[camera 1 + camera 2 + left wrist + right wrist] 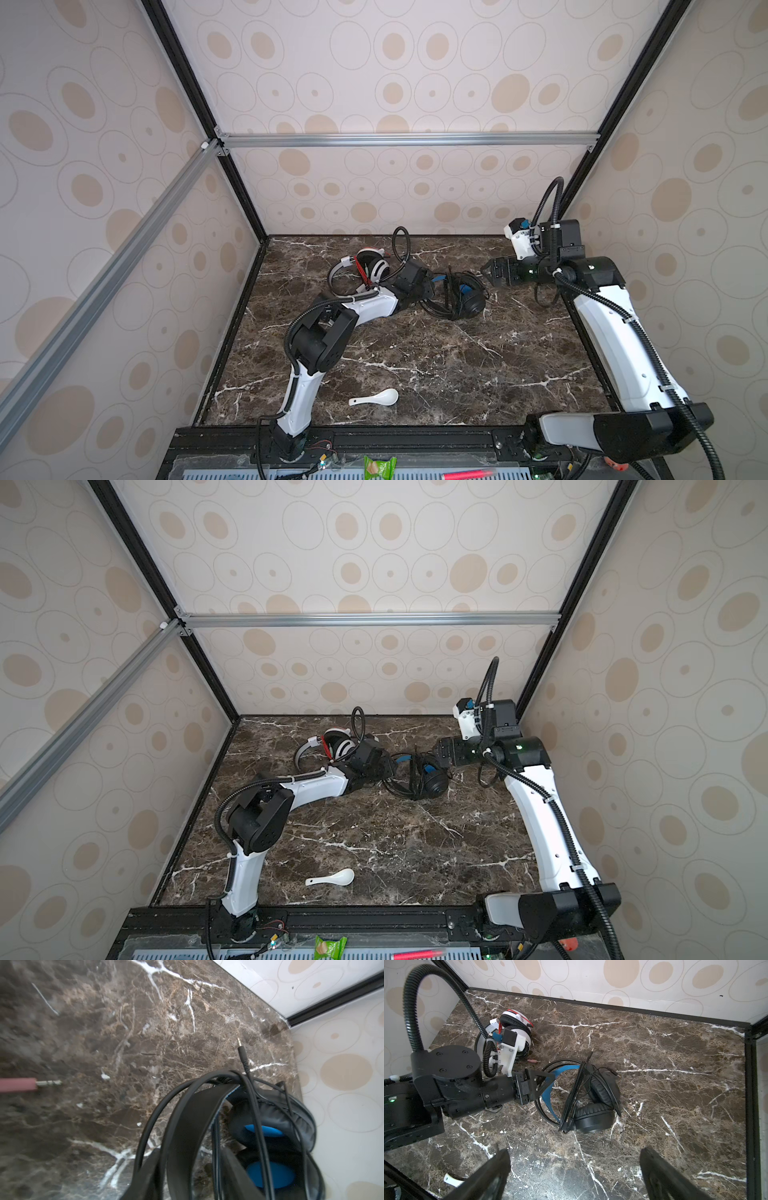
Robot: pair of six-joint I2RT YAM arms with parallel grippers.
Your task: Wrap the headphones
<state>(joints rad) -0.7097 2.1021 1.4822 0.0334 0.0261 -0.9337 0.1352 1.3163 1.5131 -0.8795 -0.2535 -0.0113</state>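
The black headphones lie on their side mid-table, blue lining showing, their black cord looped over the band. Its plug lies on the marble. My left gripper is at the band's end with its jaws apart, one on each side of the band; in the left wrist view a gap shows beside the band. The white headphones with the red cord rest behind the left arm, their pink plug loose on the table. My right gripper hovers open and empty, right of the black headset.
A white spoon lies near the front edge. Patterned walls and black frame posts close in the marble table at the back and both sides. A green packet and a red pen sit on the front ledge.
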